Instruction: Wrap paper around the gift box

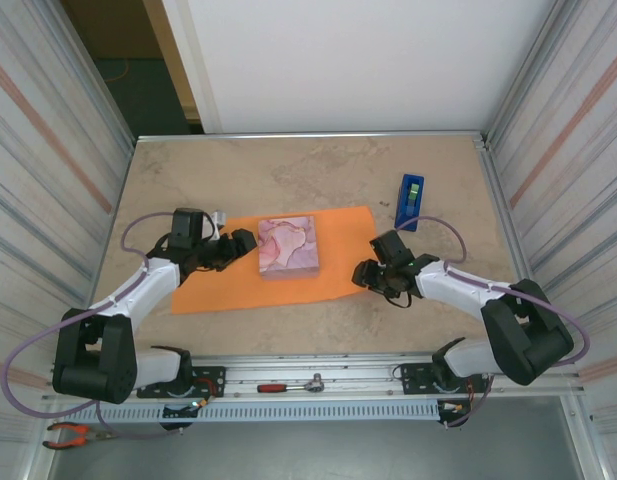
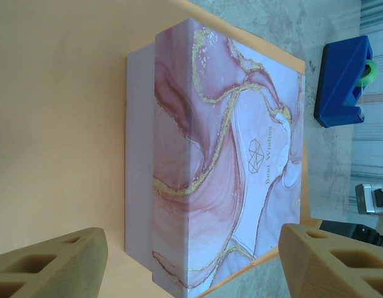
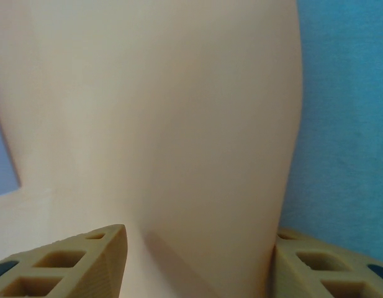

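Gift box (image 1: 287, 247) on paper (image 1: 218, 285), lettering (image 2: 267, 155) readable from left wrist, left claw (image 1: 248, 244) wide, right claw (image 1: 366, 272) grip unclear

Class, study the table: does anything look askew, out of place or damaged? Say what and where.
The orange paper lies slightly askew to the table edges, its right end further back. Red-handled pliers and a ratchet lie by the front rail, odd tools for wrapping. The box looks undamaged.
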